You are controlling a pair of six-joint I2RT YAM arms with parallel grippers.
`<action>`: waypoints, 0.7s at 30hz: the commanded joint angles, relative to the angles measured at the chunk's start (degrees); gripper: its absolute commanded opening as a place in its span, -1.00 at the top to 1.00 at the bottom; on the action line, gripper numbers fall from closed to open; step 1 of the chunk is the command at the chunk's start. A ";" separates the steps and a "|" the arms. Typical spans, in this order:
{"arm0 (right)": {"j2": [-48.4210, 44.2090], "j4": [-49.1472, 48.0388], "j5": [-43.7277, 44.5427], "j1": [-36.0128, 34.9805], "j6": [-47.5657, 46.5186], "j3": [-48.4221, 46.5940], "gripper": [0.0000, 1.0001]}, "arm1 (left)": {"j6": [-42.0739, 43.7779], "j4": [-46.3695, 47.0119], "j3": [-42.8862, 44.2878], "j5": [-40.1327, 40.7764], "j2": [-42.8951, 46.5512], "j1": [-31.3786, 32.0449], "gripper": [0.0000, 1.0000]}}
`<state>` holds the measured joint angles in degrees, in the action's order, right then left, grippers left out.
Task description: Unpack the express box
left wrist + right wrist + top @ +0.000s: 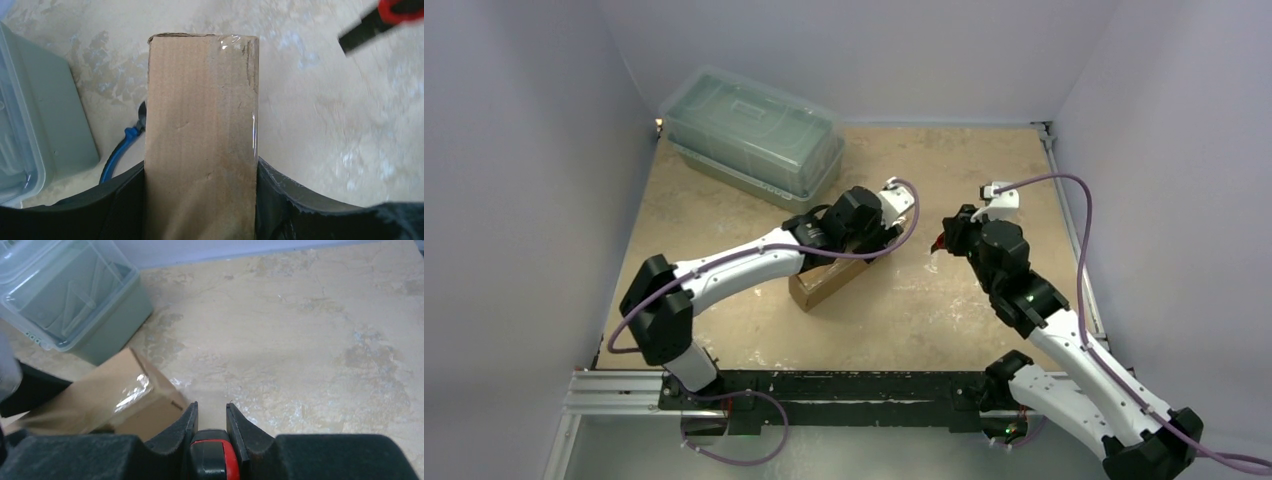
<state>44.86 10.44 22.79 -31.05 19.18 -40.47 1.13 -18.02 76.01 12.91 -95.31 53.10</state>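
Top external view shows the desk (944, 300) with the grey-green plastic container (754, 135) far off at 11 o'clock and the express box (829, 282) near the middle, just under the wrist of the left arm. The left tool (869, 245) has the box between its fingers (125, 200); in the left wrist view both fingers lie against the long sides of the cardboard, so I judge it is gripping the box, though not pressing it in. The right tool (211, 412), at 3 o'clock from the box and apart from it, is closed tight on a red-and-black object (212, 460), probably a cutter. To do this step well, the left arm should hold the box firm but without crushing it, with the taped end toward 3 o'clock. The right arm should then meet the clear tape (232, 42) at a shallow angle, so that the contents are not hurt. Much is hidden: the left arm covers most of the box from above, the flap seam is not clear, no blade can be seen, and a blue thing (117, 150) at 9 o'clock of the box is half covered.
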 commanded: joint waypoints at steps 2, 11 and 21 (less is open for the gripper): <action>-1.06 -4.25 -3.20 0.23 -2.43 -2.14 1.00 | 11.23 -0.73 -7.89 -10.65 10.97 -0.10 0.03; -5.13 -10.10 -20.33 -0.13 -4.32 -1.84 1.00 | 13.62 2.29 -22.34 -23.38 25.80 -0.10 0.05; -0.40 -5.69 -10.77 -9.52 0.40 -9.96 1.00 | 13.91 7.60 -28.92 -21.76 31.14 -0.10 0.13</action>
<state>43.94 5.15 4.82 -34.28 18.31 -44.31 13.72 -15.14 47.51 -8.62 -63.94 53.04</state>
